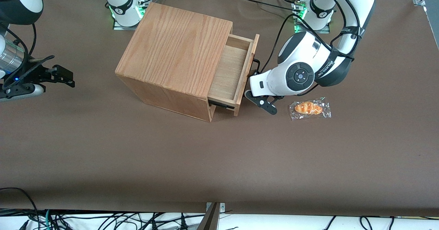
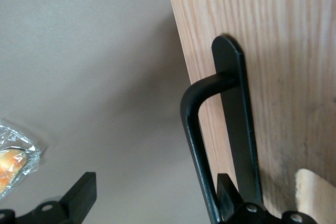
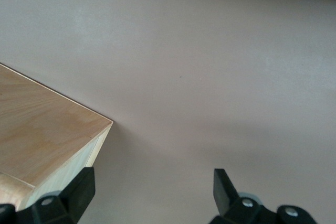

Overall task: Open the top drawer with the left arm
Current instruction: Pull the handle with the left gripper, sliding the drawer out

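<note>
A brown tabletop [image 1: 219, 161] is carrying an oak cabinet [image 1: 175, 51] sitting nearer its edge farthest from the front camera, its top drawer [image 1: 231, 73] hanging out. A wrapped pastry [image 1: 309, 108] is lying toward the working arm's end. The gripper [image 1: 262, 103] is hovering between pastry and drawer front, fingers spread.
</note>
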